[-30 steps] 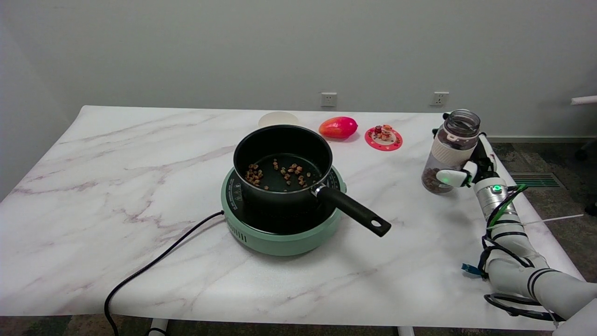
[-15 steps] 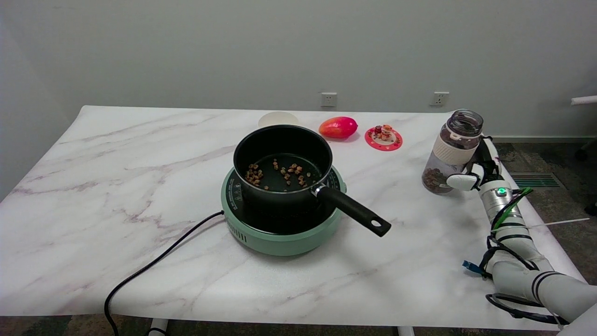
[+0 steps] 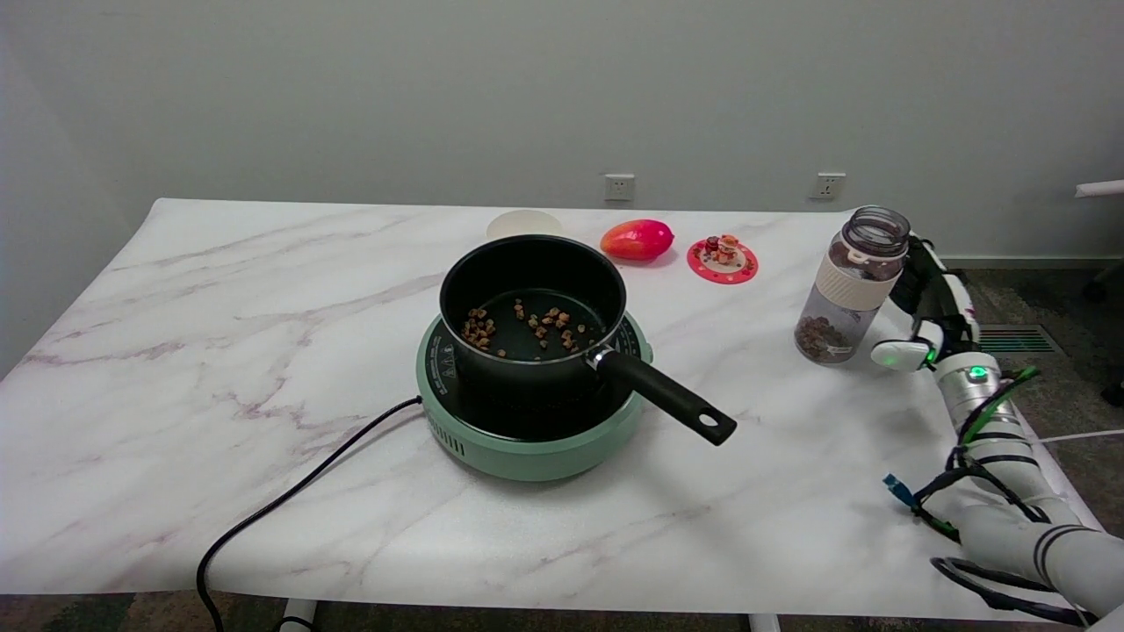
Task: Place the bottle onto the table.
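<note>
Near the right edge of the white marble-patterned bench [image 3: 263,369], the clear cylindrical plastic bottle [image 3: 848,285] with a cream band and brown pellets in its bottom stands upright, lid off. Just to its right, apart from it, the black-and-white robot hand [image 3: 924,316] hangs with fingers spread, holding nothing. Behind the glossy bench rises a plain grey wall [image 3: 527,96] with two sockets.

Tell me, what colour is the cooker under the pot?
Pale mint green cooker, black on top; the head view shows it.
</note>
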{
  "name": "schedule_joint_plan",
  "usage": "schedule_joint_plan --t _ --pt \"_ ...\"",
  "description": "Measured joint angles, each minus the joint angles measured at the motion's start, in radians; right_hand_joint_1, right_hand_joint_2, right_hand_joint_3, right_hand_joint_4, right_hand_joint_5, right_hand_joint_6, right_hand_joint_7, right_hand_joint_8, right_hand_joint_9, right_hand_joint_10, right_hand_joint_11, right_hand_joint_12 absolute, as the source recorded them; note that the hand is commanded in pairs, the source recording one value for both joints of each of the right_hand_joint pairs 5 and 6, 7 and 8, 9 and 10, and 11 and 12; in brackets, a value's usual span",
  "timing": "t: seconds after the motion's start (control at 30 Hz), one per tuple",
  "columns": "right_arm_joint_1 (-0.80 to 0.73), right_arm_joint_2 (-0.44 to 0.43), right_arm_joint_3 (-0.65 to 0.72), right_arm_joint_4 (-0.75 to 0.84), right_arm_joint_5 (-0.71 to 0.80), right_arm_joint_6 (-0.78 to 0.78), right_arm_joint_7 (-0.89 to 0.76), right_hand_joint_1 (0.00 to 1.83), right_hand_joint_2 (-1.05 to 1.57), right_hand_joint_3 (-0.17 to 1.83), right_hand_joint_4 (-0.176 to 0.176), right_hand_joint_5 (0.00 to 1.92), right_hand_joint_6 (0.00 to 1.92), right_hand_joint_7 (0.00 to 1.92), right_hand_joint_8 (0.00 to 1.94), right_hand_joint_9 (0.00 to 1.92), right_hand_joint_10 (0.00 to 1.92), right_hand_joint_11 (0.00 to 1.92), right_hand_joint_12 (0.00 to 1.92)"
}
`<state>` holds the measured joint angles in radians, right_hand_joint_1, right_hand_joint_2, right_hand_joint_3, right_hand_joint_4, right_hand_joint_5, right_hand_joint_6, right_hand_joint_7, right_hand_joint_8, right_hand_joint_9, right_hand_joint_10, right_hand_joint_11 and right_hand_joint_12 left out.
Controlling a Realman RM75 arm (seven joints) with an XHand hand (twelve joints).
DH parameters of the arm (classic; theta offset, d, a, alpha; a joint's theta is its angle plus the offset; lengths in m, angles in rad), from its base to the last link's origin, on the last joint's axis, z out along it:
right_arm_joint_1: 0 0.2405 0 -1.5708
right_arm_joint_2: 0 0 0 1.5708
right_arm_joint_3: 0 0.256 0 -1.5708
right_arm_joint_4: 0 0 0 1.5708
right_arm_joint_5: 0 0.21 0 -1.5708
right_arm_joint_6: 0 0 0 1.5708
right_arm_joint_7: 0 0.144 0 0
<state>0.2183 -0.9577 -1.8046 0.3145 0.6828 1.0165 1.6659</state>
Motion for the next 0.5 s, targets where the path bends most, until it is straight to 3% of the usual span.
schedule_joint_plan --t 0.23,0.5 --pt "-0.068 0.052 0.068 -0.020 -0.002 -0.012 -0.003 1.34 -0.76 1.02 0.000 0.15 0.15 0.46 0.46 0.49 0.49 0.52 0.52" --pt "-0.149 0.111 0.170 -0.034 -0.003 0.007 -0.004 1.34 -0.67 1.03 0.000 0.15 0.15 0.47 0.47 0.50 0.50 0.56 0.56"
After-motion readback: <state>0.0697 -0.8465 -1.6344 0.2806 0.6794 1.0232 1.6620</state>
